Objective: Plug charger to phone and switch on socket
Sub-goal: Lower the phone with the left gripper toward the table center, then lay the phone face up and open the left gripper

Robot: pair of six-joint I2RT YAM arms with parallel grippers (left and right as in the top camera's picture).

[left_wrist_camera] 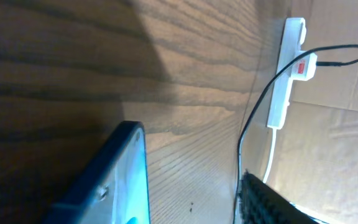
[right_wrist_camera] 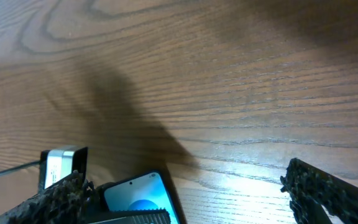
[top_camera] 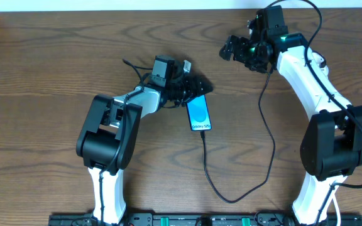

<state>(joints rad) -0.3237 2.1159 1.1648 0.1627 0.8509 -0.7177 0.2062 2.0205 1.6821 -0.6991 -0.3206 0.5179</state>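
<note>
The phone (top_camera: 198, 114) lies flat mid-table with its blue screen up. The charger (top_camera: 207, 169), a thin black cable, runs from the phone's near end in a loop toward the right arm. My left gripper (top_camera: 193, 86) is open and low at the phone's far end. In the left wrist view the phone (left_wrist_camera: 120, 180) sits beside one finger, with a gap to the other finger (left_wrist_camera: 272, 202). The socket (left_wrist_camera: 286, 68) shows there, white, with a red switch and a white adapter (left_wrist_camera: 304, 65) plugged in. My right gripper (top_camera: 239, 49) is open and empty at the back right.
The right wrist view shows the phone (right_wrist_camera: 138, 196) and the left arm's camera block (right_wrist_camera: 62, 165) far off between its spread fingers. The right arm (top_camera: 313, 81) stretches along the right side. The arm bases stand at the front edge.
</note>
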